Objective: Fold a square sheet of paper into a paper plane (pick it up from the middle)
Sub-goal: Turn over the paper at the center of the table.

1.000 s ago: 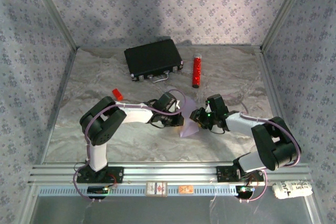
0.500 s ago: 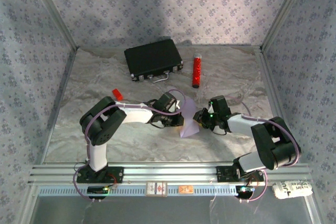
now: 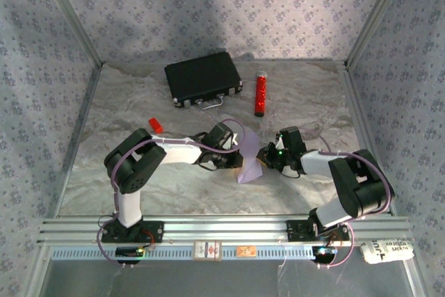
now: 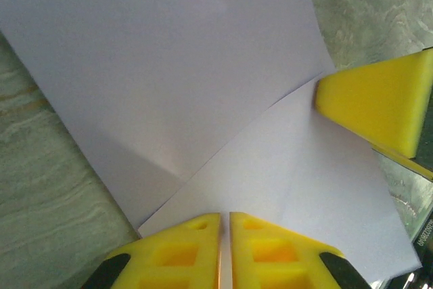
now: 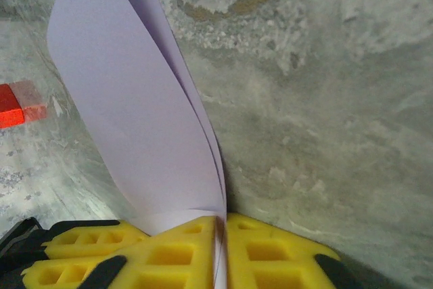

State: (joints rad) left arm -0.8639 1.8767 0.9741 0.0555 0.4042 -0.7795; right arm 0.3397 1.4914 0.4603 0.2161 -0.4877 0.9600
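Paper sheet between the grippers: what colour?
The paper is plain pale lilac, clearest in the left wrist view.

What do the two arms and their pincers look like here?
Both the left arm and right arm have white links between bulky black joint housings, with a thin lilac cable looping along each. A small green light glows near the right wrist. The left pincer and right pincer have bright yellow wedge-shaped fingers with square moulded recesses.

I see pale lilac sheet of paper (image 3: 249,165), yellow gripper fingers (image 4: 177,250), red cylinder (image 3: 261,95), black case (image 3: 203,78), grey marbled table (image 3: 139,168), floral-print walls (image 3: 208,5).
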